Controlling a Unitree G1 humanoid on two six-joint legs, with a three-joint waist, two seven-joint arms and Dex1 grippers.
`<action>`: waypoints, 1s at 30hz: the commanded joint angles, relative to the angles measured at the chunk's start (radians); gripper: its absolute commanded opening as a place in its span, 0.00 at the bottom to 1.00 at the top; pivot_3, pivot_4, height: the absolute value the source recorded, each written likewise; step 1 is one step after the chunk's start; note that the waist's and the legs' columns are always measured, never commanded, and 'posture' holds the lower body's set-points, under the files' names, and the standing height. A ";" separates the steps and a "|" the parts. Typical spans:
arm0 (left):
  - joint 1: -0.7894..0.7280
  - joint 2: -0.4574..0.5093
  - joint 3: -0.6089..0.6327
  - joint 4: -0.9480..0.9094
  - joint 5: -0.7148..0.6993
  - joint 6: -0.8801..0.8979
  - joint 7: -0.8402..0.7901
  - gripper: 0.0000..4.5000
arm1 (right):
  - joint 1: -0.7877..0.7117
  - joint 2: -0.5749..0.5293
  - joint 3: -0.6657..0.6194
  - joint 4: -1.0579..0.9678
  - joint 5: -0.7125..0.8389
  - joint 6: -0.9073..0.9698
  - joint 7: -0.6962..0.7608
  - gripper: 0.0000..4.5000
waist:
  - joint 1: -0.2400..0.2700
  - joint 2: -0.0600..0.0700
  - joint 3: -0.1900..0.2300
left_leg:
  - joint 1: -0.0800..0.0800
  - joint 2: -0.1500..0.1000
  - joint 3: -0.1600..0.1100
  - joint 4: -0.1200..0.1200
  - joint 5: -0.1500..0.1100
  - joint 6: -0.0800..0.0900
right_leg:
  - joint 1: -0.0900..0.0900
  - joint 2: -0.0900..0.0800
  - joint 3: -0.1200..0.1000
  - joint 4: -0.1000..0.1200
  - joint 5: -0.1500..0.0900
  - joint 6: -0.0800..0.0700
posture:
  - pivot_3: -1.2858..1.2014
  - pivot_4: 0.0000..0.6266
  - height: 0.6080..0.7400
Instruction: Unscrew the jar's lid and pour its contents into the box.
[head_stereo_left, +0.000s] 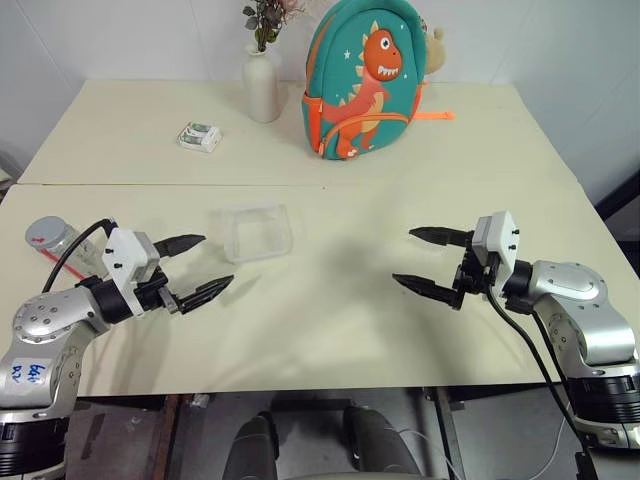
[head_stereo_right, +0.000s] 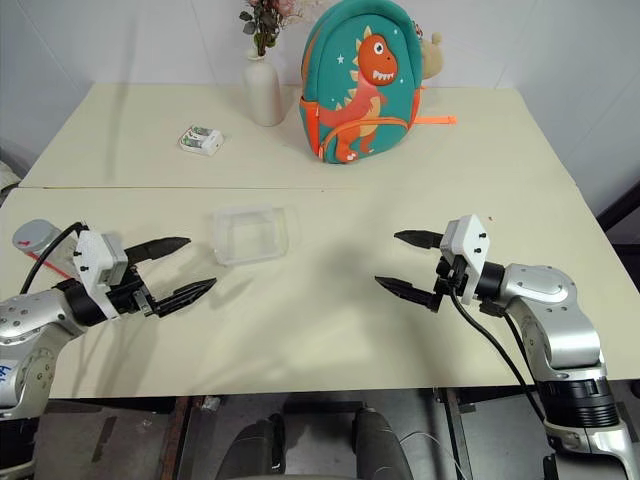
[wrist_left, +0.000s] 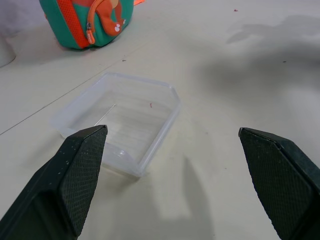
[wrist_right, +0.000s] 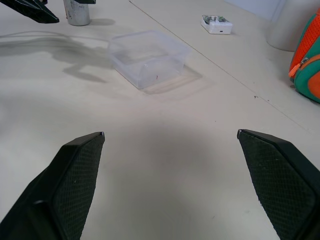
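- From the head camera we count one jar (head_stereo_left: 52, 240), one box (head_stereo_left: 256, 232), one white vase (head_stereo_left: 262, 84), one dinosaur backpack (head_stereo_left: 365, 82) and one small white-and-green packet (head_stereo_left: 199, 136), all on a cream table (head_stereo_left: 330, 330).
- We see the jar at the table's near left edge, just behind our left arm; it is small and clear, with a grey lid (head_stereo_right: 36, 236) screwed on top and a red mark on its side.
- The box lies between our two grippers, a little nearer the left one; it is a shallow clear tray with rounded corners, sitting flat.
- Our left gripper (head_stereo_left: 198, 268) hangs above the table with its two black fingers spread wide, gripping nothing; our right gripper (head_stereo_left: 428, 262) does the same on the other side, pointing inward.
- In the left wrist view we see one box (wrist_left: 120, 120) ahead between the two spread fingers (wrist_left: 75, 175), a tiny red speck on its floor, and the backpack (wrist_left: 90, 22) beyond it.
- In the right wrist view we again count one box (wrist_right: 148, 56), one jar (wrist_right: 77, 12) beyond it with the tips of the left gripper (wrist_right: 37, 12) next to it, and the packet (wrist_right: 216, 24) further off; the two fingers (wrist_right: 70, 185) here stand wide apart.
- We cannot make out any contents inside the jar.
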 joint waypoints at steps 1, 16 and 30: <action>0.023 0.007 0.051 -0.056 -0.014 0.001 0.021 1.00 | -0.051 0.022 0.022 0.022 -0.005 -0.034 0.013 1.00 | 0.000 0.000 0.000 | 0.000 0.000 0.000 0.000 0.000 0.000 | 0.000 0.000 0.000 0.000 0.000 0.000 | 0.52 0.24 1.00; 0.364 -0.332 0.321 -0.334 0.041 0.053 0.503 1.00 | -0.358 0.232 0.136 0.245 -0.007 -0.092 0.116 1.00 | -0.022 -0.001 -0.001 | 0.005 0.001 0.002 0.000 -0.001 0.001 | 0.002 0.001 0.002 0.004 0.002 0.003 | 0.52 0.24 1.00; 0.321 -0.235 0.517 -0.039 -0.048 -0.050 0.425 1.00 | -0.438 0.336 0.165 0.275 -0.028 -0.140 0.136 1.00 | -0.029 -0.003 -0.002 | 0.007 0.001 0.004 0.001 -0.002 -0.001 | 0.004 -0.001 0.003 0.001 -0.006 -0.014 | 0.52 0.24 1.00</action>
